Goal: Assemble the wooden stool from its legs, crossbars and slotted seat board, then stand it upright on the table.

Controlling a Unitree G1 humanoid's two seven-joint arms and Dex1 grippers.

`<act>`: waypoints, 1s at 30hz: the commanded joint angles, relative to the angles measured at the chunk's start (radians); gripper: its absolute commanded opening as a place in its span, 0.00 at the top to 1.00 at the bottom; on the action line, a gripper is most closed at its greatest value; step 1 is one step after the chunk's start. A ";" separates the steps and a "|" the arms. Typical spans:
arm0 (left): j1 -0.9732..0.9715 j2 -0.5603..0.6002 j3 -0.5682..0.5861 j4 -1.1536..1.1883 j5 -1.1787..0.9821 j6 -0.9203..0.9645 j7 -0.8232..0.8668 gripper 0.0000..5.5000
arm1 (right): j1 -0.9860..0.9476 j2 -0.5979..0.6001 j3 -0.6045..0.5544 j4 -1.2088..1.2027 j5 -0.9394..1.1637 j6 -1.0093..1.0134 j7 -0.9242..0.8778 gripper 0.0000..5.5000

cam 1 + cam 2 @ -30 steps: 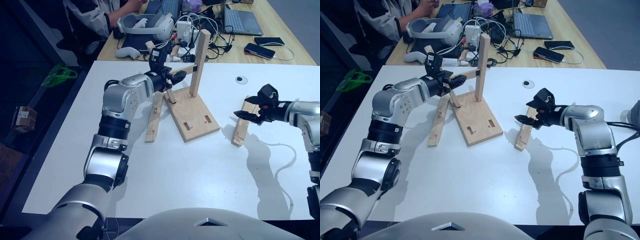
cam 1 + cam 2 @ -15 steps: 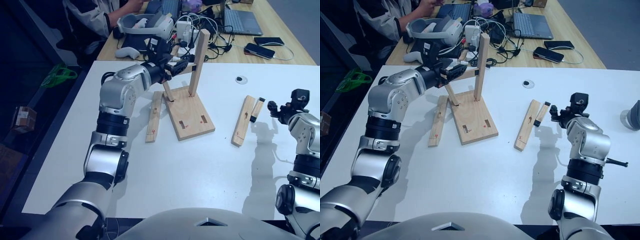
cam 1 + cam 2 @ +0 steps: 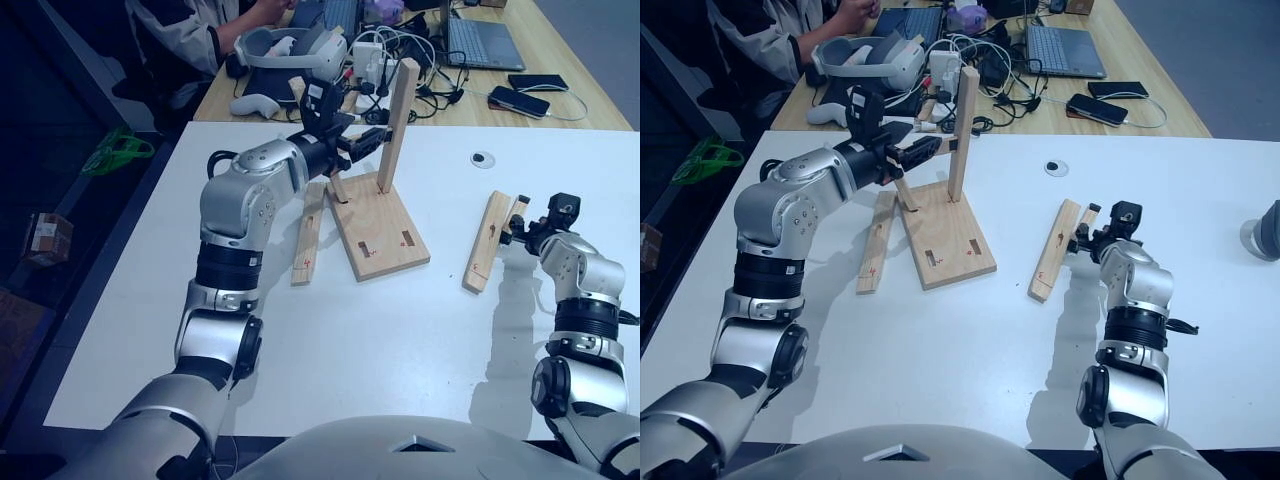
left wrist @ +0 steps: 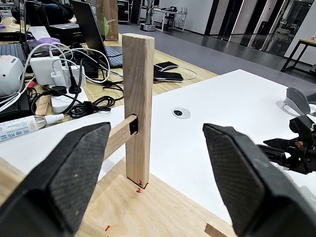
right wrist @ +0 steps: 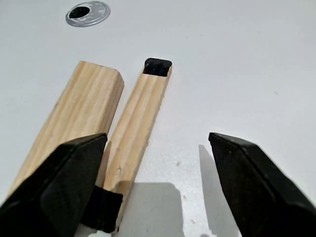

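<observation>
Assembly is, in my judgement, at an early stage. The seat board (image 3: 380, 235) lies flat in the middle of the table (image 3: 400, 330). One upright leg (image 3: 397, 125) stands at its 12 o'clock end, and a crossbar (image 4: 120, 134) goes from this leg towards 9 o'clock. A second leg stands at the board's 10 o'clock corner. A loose leg (image 3: 308, 232) lies at 9 o'clock of the board. Another leg (image 3: 483, 240) lies at 3 o'clock, with a short crossbar (image 5: 138, 133) just beside it.

The left gripper (image 3: 355, 143) hangs at the fitted crossbar with its jaws wide and holds nothing. The right gripper (image 5: 157, 143) hangs over the short crossbar, jaws also wide and empty.

The step in hand seems to be picking up this short crossbar. One finger (image 5: 69, 187) stands above the neighbouring leg, so the risk is to catch both pieces. It would be better to shift towards 3 o'clock until the fingers stand on both sides of the crossbar alone, then come down and close near its middle, so that the piece does not swing. The left gripper could steady the upright leg for the fitting.
</observation>
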 commanded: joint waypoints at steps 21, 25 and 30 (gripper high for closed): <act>0.021 -0.084 0.072 -0.054 -0.036 0.069 0.097 0.37 | 0.016 0.024 -0.009 0.031 0.052 0.093 -0.017 0.66; 0.117 -0.173 0.109 -0.190 -0.086 0.168 0.201 0.37 | 0.035 0.028 0.001 0.001 0.057 0.101 -0.009 0.77; 0.228 -0.178 0.057 -0.343 -0.048 0.199 0.276 0.37 | 0.056 0.024 0.003 -0.030 0.061 0.100 -0.009 0.77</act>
